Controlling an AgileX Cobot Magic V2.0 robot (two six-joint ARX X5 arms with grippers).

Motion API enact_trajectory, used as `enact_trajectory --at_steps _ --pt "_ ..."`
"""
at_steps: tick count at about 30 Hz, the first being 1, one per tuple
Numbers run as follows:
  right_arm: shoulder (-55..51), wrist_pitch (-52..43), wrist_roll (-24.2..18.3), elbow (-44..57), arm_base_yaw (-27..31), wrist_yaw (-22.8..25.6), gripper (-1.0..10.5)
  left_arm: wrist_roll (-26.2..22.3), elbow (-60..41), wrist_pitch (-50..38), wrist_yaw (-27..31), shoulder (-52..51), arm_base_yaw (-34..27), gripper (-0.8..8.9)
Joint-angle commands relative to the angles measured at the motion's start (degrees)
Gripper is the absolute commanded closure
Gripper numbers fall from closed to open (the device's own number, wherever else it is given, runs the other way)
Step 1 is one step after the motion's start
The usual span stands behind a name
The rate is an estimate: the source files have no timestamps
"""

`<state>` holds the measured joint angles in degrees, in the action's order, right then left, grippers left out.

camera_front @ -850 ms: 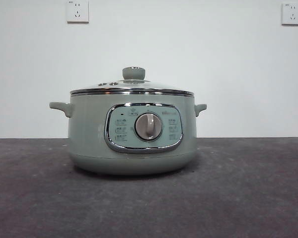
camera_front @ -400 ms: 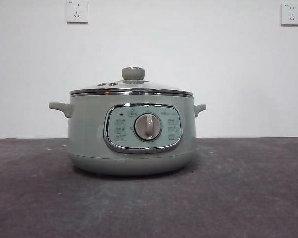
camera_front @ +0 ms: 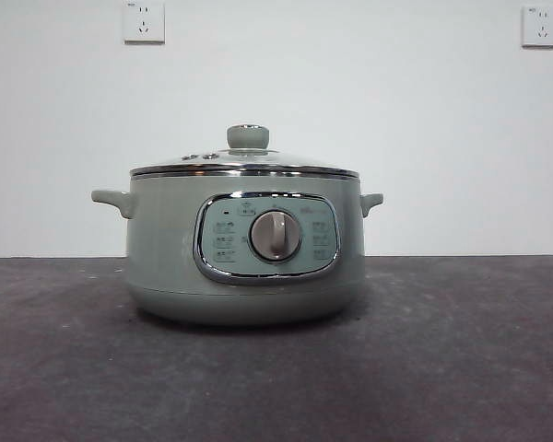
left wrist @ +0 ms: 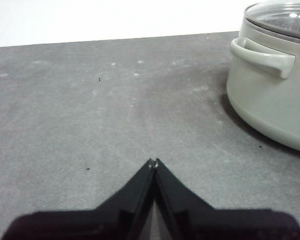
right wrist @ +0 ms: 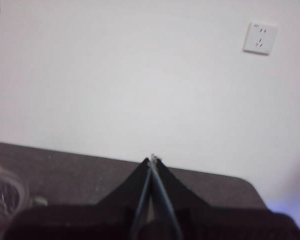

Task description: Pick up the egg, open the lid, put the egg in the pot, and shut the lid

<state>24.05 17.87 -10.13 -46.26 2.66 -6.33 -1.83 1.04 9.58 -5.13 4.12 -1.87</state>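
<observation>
Left gripper point(left wrist: 153, 162): both black jaws pressed together tip to tip, holding nothing; it hangs over bare desk.
Right gripper point(right wrist: 152, 159): jaws closed to a thin seam, empty; it is raised and faces the white wall, with the far edge of the desk below it.
Desk point(left wrist: 90, 110): dark grey, matt, lightly scuffed and speckled with pale marks; in the front view point(camera_front: 461, 350) it fills the lower part of the picture.
Pot point(camera_front: 244, 244): pale sage green, standing upright on the desk at the centre of the front view; chrome-framed control panel point(camera_front: 266, 237) with a grey dial point(camera_front: 276, 236) faces the camera. In the left wrist view the pot point(left wrist: 270, 95) sits at about 2 o'clock from the left gripper, well apart from it, with one side handle point(left wrist: 263, 56) turned that way.
Lid point(camera_front: 244, 166): clear glass with chrome rim, seated flat on the pot, closed; pale green knob point(camera_front: 248, 136) upright at 12 o'clock above the dial.
Egg: not visible in any view; where it is cannot be told.
Wall point(camera_front: 350, 101): white, with one socket point(camera_front: 144, 20) at 11 o'clock from the pot and another socket point(camera_front: 541, 26) at 2 o'clock; the right wrist view shows one socket point(right wrist: 260, 37) too.
Arms: neither shows in the front view.
</observation>
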Motion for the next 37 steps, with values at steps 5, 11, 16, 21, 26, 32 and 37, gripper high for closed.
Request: enact_trajectory --at_steps 5,11,16,21,26,32,37 --pt "-10.1 -5.9 0.7 21.9 0.1 -0.1 9.5 0.5 -0.5 -0.2 -0.2 0.0 -0.2 8.17" --pt "-16.7 -11.6 5.8 35.6 0.1 -0.1 9.5 0.5 -0.5 -0.2 -0.2 0.0 -0.2 8.17" --pt "-20.9 -14.3 8.7 43.1 0.0 -0.1 9.5 0.5 -0.5 -0.2 -0.2 0.0 -0.2 8.17" --pt "-23.6 -10.2 9.0 45.4 0.0 0.9 9.5 0.5 -0.5 -0.2 -0.2 0.0 -0.2 8.17" --pt "-23.6 -7.6 8.2 45.4 0.0 2.4 9.5 0.5 -0.5 -0.2 -0.2 0.0 -0.2 8.17" --pt "-23.6 -7.6 8.6 45.4 0.0 2.3 9.5 0.5 -0.5 -0.2 -0.2 0.0 -0.2 8.17" --pt "-23.6 -7.6 8.6 45.4 0.0 2.3 9.5 0.5 -0.5 -0.2 -0.2 0.0 -0.2 8.17"
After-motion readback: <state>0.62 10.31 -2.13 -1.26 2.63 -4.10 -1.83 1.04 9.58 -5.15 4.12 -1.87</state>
